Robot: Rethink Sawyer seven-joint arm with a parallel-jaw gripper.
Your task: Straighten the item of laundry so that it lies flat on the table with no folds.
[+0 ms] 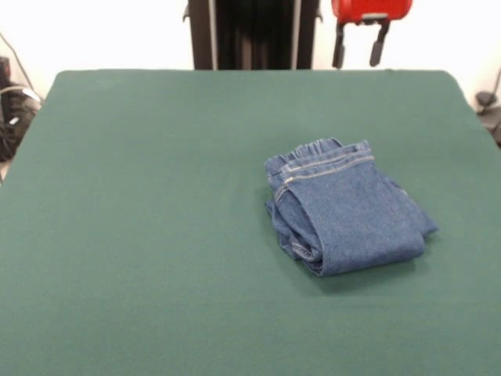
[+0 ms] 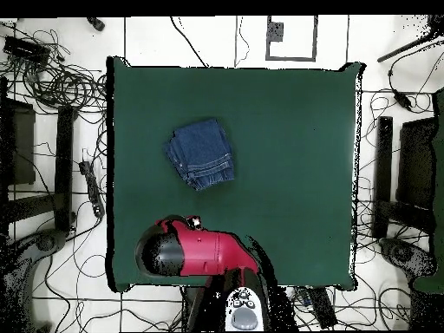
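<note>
Your gripper [image 1: 359, 48] is cut off at the top edge in front view, arm above it out of frame; two dark fingers [image 1: 378, 47] hang apart, holding nothing, well clear of the jeans [image 1: 344, 207]. Jeans sit folded in a compact bundle on the green table [image 1: 156, 235], waistband up top, legs folded over on top. No readable label or writing anywhere; overhead, red arm [image 2: 199, 250] covers the gripper.

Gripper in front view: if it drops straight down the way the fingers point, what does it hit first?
Probably bare table near its far edge. The open gripper hangs up there, and the jeans lie nearer the camera, off that line. Depth is uncertain.
</note>
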